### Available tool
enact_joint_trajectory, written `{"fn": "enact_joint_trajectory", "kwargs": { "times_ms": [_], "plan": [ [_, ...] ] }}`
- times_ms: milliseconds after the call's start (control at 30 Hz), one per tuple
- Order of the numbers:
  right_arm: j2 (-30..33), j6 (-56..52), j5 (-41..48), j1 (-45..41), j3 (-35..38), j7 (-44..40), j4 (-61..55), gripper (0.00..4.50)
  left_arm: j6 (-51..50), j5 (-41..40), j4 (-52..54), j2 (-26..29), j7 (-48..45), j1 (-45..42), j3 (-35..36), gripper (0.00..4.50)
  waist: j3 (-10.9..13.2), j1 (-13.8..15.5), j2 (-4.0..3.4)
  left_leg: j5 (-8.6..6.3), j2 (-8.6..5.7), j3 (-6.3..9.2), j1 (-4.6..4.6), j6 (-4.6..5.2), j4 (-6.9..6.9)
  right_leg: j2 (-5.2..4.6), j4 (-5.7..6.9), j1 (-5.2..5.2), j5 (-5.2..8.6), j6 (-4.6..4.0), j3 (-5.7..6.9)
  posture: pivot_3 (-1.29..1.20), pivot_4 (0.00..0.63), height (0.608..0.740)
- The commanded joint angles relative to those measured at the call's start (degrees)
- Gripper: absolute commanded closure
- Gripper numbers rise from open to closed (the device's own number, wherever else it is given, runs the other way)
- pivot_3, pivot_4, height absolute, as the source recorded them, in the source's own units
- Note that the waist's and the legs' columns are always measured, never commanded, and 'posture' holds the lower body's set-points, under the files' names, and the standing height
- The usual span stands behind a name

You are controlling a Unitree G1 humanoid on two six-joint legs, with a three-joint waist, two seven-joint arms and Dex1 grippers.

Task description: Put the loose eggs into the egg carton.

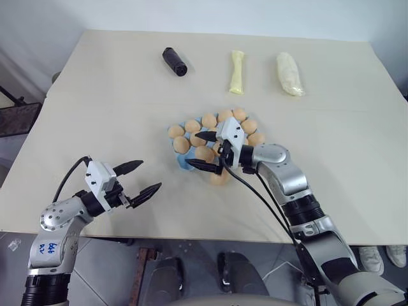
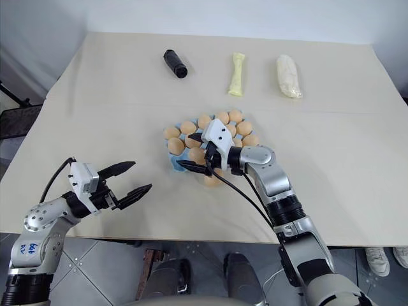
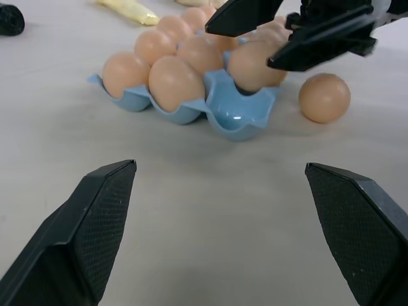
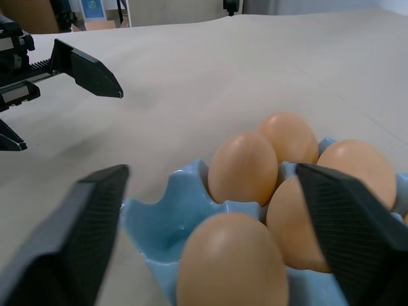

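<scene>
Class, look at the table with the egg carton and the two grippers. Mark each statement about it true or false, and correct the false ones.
1. One loose egg lies on the table beside the egg carton. True.
2. The corner pocket of the carton nearest the left gripper holds an egg. False: that pocket is empty.
3. The right gripper is over the carton with its fingers apart. True.
4. The left gripper grips an egg. False: its fingers are open with nothing between them.
5. The black cylinder stands inside the carton. False: it lies on the table, far from the carton.
</scene>
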State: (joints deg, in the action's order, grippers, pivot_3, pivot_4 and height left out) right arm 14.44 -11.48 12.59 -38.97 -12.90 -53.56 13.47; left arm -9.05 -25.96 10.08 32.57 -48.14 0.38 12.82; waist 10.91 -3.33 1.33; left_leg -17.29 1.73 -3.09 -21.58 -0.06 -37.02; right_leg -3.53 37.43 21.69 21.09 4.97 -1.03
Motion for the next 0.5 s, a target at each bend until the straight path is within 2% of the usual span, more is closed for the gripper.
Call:
{"fn": "enact_joint_trajectory", "kwargs": {
  "times_ms": [33,233,367,500],
  "plan": [
    [4.1,1.6,3.5,2.3,4.2,-2.9,-8.6,0.02,-0.1,-1.1,3.6,0.1,0.1,0.0,0.2,0.0,0.0,0.1,0.0,0.0,0.0,0.0,-0.01,0.0,0.0,-0.01,0.0,0.0,0.0,0.0,0.01,0.0,0.15,0.74],
    [14.5,0.2,10.5,14.6,12.8,-7.0,-20.9,0.02,0.2,-0.1,3.8,0.7,-1.5,-2.5,-2.5,0.0,0.0,1.5,0.0,-0.09,-0.02,0.27,-0.12,0.03,0.0,-0.15,-0.54,-0.2,0.0,0.0,0.53,0.0,0.15,0.74],
    [19.3,2.2,11.2,23.0,18.4,-7.3,-21.1,0.02,0.5,0.4,2.1,1.1,-3.3,-4.2,-3.8,0.0,0.0,1.5,0.0,-0.1,-0.01,0.25,-0.13,0.02,0.01,-0.15,-0.58,-0.21,0.0,-0.01,0.55,0.0,0.15,0.74],
    [21.7,6.9,11.3,29.1,21.9,-9.6,-18.3,0.02,0.7,0.9,-0.4,1.3,-4.5,-6.1,-4.8,0.0,0.0,1.5,0.0,-0.06,0.0,0.21,-0.12,0.05,-0.04,-0.13,-0.53,-0.22,0.0,-0.01,0.55,0.0,0.15,0.74]
  ]
}}
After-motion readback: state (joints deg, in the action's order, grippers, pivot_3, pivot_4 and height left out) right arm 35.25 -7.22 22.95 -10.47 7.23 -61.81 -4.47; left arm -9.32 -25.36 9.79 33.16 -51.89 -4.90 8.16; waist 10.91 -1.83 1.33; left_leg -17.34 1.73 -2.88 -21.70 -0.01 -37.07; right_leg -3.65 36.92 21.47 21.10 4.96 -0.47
